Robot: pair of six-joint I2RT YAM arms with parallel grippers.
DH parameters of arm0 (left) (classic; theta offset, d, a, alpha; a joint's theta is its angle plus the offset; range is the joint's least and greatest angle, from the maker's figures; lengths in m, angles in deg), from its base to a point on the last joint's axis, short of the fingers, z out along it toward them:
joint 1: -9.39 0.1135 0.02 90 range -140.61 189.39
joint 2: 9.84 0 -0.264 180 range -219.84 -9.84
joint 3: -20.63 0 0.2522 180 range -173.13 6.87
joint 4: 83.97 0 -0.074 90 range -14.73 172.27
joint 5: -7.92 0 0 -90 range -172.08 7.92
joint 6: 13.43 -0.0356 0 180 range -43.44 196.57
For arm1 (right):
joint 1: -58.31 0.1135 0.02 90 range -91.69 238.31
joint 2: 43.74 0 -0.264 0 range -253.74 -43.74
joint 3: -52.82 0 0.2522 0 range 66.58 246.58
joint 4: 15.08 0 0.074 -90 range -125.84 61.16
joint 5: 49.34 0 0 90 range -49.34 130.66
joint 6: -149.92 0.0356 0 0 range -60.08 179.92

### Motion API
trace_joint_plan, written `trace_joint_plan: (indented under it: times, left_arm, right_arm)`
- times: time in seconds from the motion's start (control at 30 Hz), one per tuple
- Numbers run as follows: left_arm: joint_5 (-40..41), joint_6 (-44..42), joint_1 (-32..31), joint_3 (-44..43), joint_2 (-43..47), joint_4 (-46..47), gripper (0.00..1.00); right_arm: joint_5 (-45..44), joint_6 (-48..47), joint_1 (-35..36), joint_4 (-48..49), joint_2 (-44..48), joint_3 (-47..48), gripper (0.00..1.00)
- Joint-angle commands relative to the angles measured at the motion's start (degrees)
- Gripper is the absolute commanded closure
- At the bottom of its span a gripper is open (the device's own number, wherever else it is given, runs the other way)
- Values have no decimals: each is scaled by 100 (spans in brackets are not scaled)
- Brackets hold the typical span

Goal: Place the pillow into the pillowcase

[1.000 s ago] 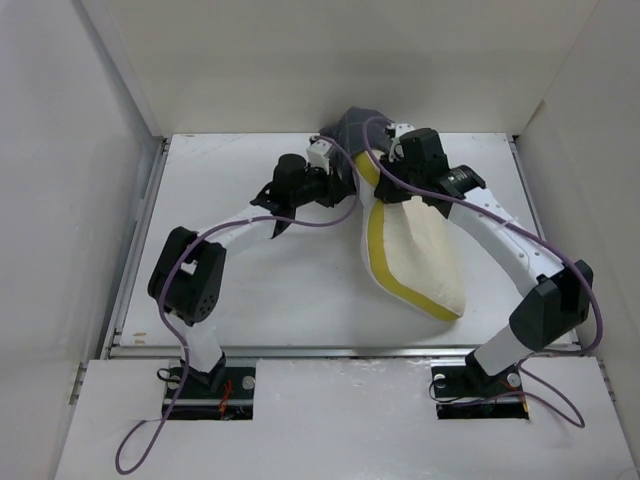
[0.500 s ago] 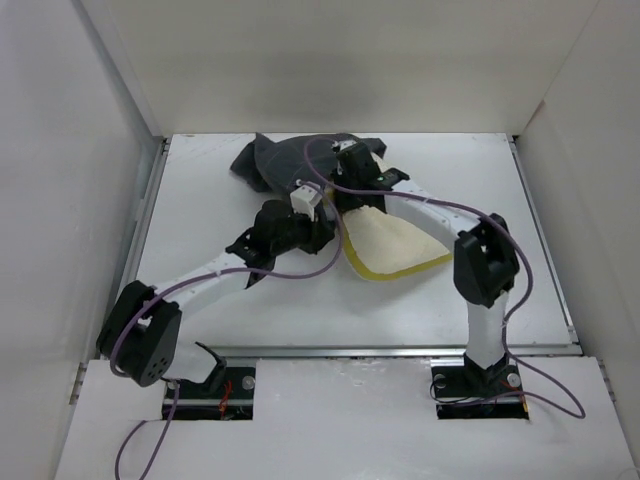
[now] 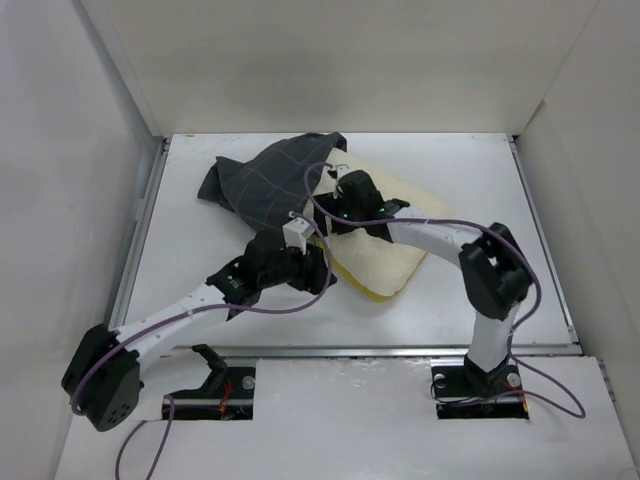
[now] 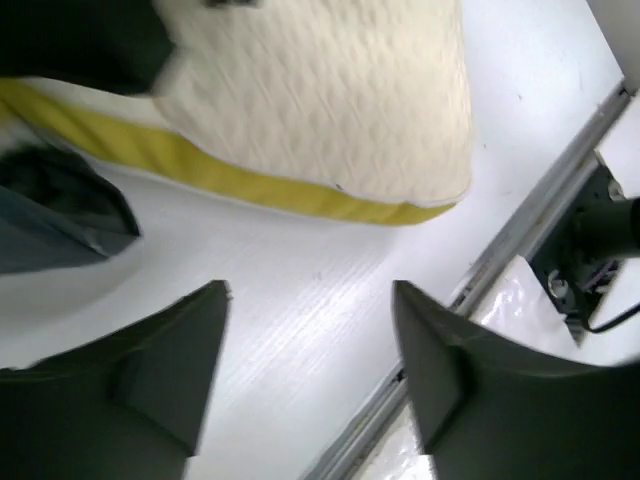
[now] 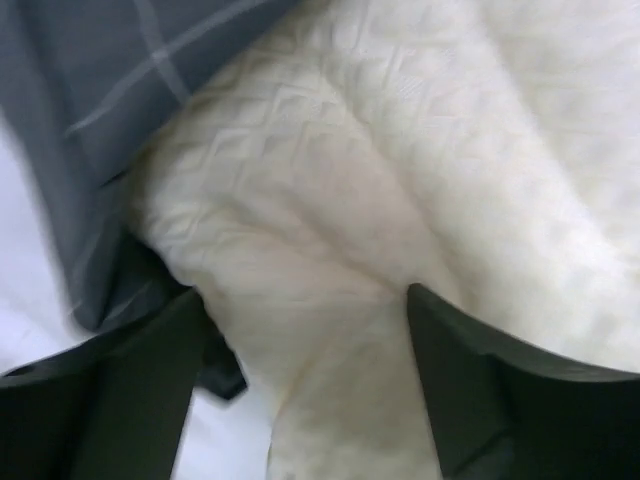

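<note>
The cream pillow (image 3: 395,250) with its yellow edge lies flat on the white table, its far left end under the dark checked pillowcase (image 3: 265,180), which is spread in a heap. My left gripper (image 3: 322,262) is open at the pillow's near left edge. In the left wrist view, the left gripper (image 4: 310,300) has only bare table between its fingers, and the pillow (image 4: 320,100) is just ahead. My right gripper (image 3: 335,215) hovers where the two fabrics meet. The right wrist view shows the right gripper (image 5: 305,295) open over the pillow (image 5: 380,180), beside the pillowcase (image 5: 120,80).
A metal rail (image 4: 520,250) runs along the table's near edge, close to my left fingers. White walls (image 3: 110,200) enclose the table on three sides. Purple cables (image 3: 320,185) loop over both wrists. The right arm's elbow (image 3: 495,262) stands near the pillow's right end.
Both grippers have opened and let go. The pillow and pillowcase, held up off the table before, now lie flat. Both wrists have moved toward the near side, the left one farthest.
</note>
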Motion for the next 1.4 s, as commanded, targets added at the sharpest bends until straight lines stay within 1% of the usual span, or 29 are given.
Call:
trace_joint_plan:
  times: [0.0,0.03,0.07,0.17,0.2,0.3,0.33,0.37,0.43,0.47,0.5,0.57,0.6,0.67,0.77,0.83,0.87,0.9,0.93,0.97,1.03,1.07,1.1,1.13,1.17,1.23,1.3,1.33,1.37]
  left_arm:
    - [544,-208,6,-870,662,-856,32]
    - [754,-210,6,-1030,734,-1206,18]
    - [1252,-210,6,-1188,734,-1340,0]
    - [1844,-307,6,-1742,674,-1482,0]
    - [2325,-307,6,-1856,577,-1482,0]
    - [2654,-543,260,-2488,-81,-1543,0]
    - [2759,-614,348,-2682,-561,-1639,0]
    - [2926,-615,479,-3145,-845,-1849,0]
    - [3242,-859,620,-3630,-1416,-2087,0]
    - [3244,-948,743,-3859,-1984,-2184,0]
    - [3244,-1053,805,-4340,-2269,-2402,0]
    - [3253,-1307,911,-4782,-2996,-2571,5]
    - [3122,-1431,989,-5184,-3210,-2720,7]
    - [2841,-1554,1068,-5503,-3553,-2835,9]
    - [2830,-1809,1122,-5908,-4098,-2975,10]
    - [3102,-1810,1122,-6162,-4467,-3212,18]
    - [3199,-1810,1122,-6242,-4582,-3283,25]
    - [3409,-1723,1122,-6313,-4687,-3353,37]
    - [3550,-1618,1122,-6461,-4836,-3415,64]
    - [3656,-1451,1122,-6533,-4838,-3529,75]
    - [3710,-1380,1122,-6586,-4847,-3530,92]
    - [3710,-1379,1122,-6586,-4794,-3530,99]
    - [3579,-1379,1122,-6586,-4724,-3530,100]
    - [3299,-1379,1122,-6447,-4515,-3356,100]
    - [3149,-1449,1122,-6332,-4391,-3241,100]
    - [2719,-1502,1070,-6121,-4153,-3073,100]
    - [2367,-1686,1000,-5902,-3837,-2950,100]
    - [2234,-1687,999,-5900,-3740,-2950,100]
    - [1998,-1687,886,-5900,-3661,-2950,100]
  right_arm:
    - [-167,-201,-143,711,1166,-262,13]
    - [-168,-201,-265,615,1306,-315,11]
    - [-168,-201,-344,422,1517,-394,11]
    - [-98,-201,-705,228,1747,-596,11]
    - [-98,-262,-784,227,1800,-597,10]
    - [-159,-421,-1091,26,1870,-598,10]
    - [-159,-621,-1162,25,1783,-545,8]
    - [-159,-702,-1232,-79,1730,-475,8]
    - [-98,-842,-1408,-142,1512,-246,8]
    - [-11,-1061,-1470,-194,1414,-167,8]
    - [164,-1141,-1583,-195,1318,-10,7]
    - [551,-1622,-1637,-256,976,193,7]
    - [779,-1747,-1637,-256,869,272,7]
    - [983,-2055,-1637,-143,598,335,4]
    - [1106,-2196,-1515,76,368,387,4]
    - [1106,-2293,-1418,287,175,335,3]
    - [967,-2293,-1313,367,78,335,3]
    - [896,-2293,-1234,246,-184,465,3]
    - [809,-2293,-1155,132,-325,588,3]
    - [433,-2293,-936,69,-466,764,3]
    - [71,-2128,-733,-45,-930,940,6]
    - [-79,-2013,-654,-98,-1090,1011,18]
    - [-80,-1925,-583,-159,-1231,1177,24]
    - [111,-1654,-582,-107,-1432,1178,47]
    - [113,-1504,-582,15,-1434,1178,66]
    - [192,-1222,-582,548,-1373,942,100]
    - [192,-879,-582,1024,-1093,670,100]
    - [97,-756,-582,1523,-891,338,100]
    - [96,-520,-582,1798,-402,152,100]
